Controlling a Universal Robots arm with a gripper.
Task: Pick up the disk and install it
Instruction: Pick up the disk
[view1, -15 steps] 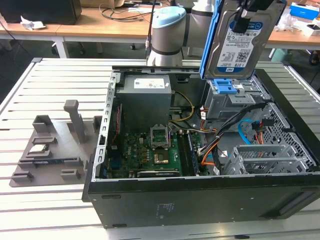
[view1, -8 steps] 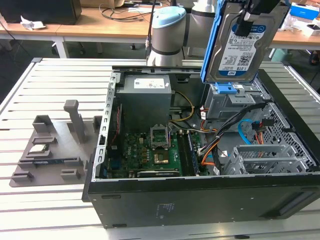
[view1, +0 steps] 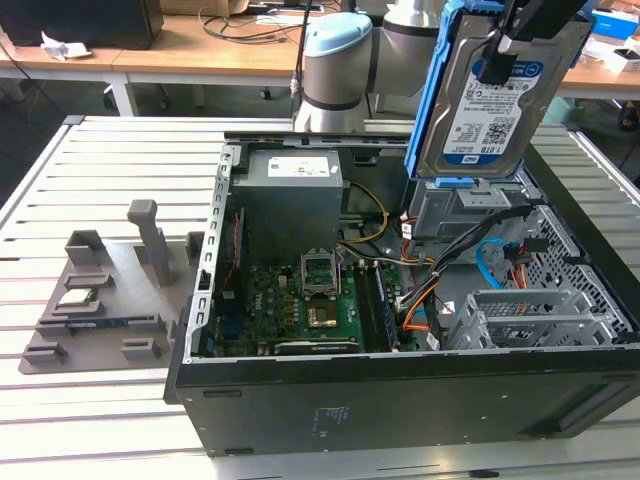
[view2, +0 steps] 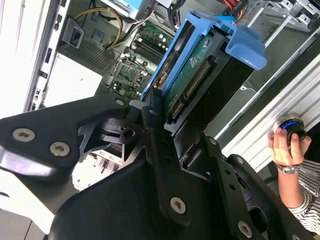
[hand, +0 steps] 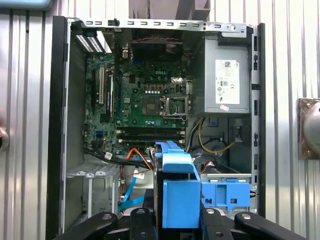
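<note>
A slatted metal table (view1: 100, 150) carried an open computer case (view1: 400, 400) lying on its side, its interior facing up. To the exterior view's left of the case, and just beside it, sat a grey moulded fixture (view1: 110, 290) with a small square chip (view1: 78, 297) resting in one of its recesses. The arm's pale blue and silver base joint (view1: 335, 70) stood behind the case.

Inside the case, a grey power supply (view1: 290, 200) filled the far corner, and the green motherboard (view1: 290, 300) lay in front of it. A grey metal drive cage (view1: 530, 310) occupied the side toward the exterior view's right, with orange and blue cables (view1: 490, 265) running beside it.

The disk (view1: 490, 110) hung in the air above that side of the case, clear of the cage, tilted close to upright, with its labelled face toward the exterior camera. In the second wrist view its blue caddy (view2: 245, 42) and green circuit board showed edge-on. The gripper (view1: 505, 50) was clamped on the disk, its black fingers (view2: 150, 112) pressing against both flat sides.

A person's hand (view2: 285, 147) rested on a small blue-lit knob (view2: 292, 127) beside the table.
</note>
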